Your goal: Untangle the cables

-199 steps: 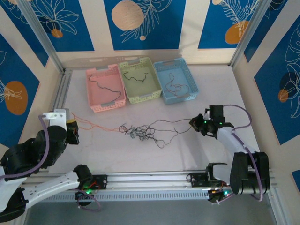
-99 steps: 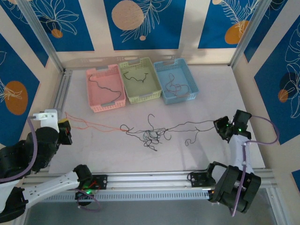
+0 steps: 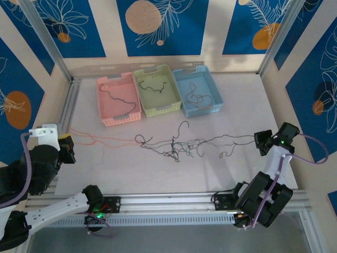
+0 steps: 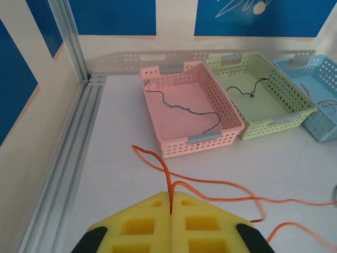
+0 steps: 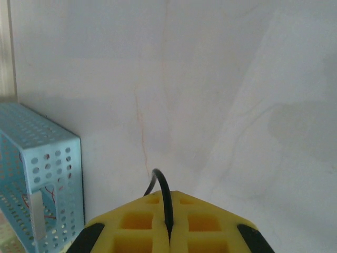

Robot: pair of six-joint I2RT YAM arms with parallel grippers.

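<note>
A knot of thin black cables (image 3: 178,147) lies stretched across the middle of the table. An orange cable (image 3: 108,139) runs from it leftward to my left gripper (image 3: 67,149), which is shut on the orange cable (image 4: 174,187) between its yellow pads (image 4: 142,221). A black cable (image 3: 231,138) runs rightward from the knot to my right gripper (image 3: 261,142), shut on that black cable (image 5: 164,195) between its yellow pads (image 5: 202,226). Both strands look pulled nearly straight.
Three baskets stand at the back: pink (image 3: 102,108) and green (image 3: 148,109), each holding a black wire, and blue (image 3: 217,105) holding a thin wire. The pink basket (image 4: 231,118) and green basket (image 4: 303,108) lie ahead of the left wrist. The blue basket (image 5: 63,158) is left of the right wrist.
Both grippers have moved outward, the left further left and the right further right. The tangle has been drawn out flatter and wider between them.
</note>
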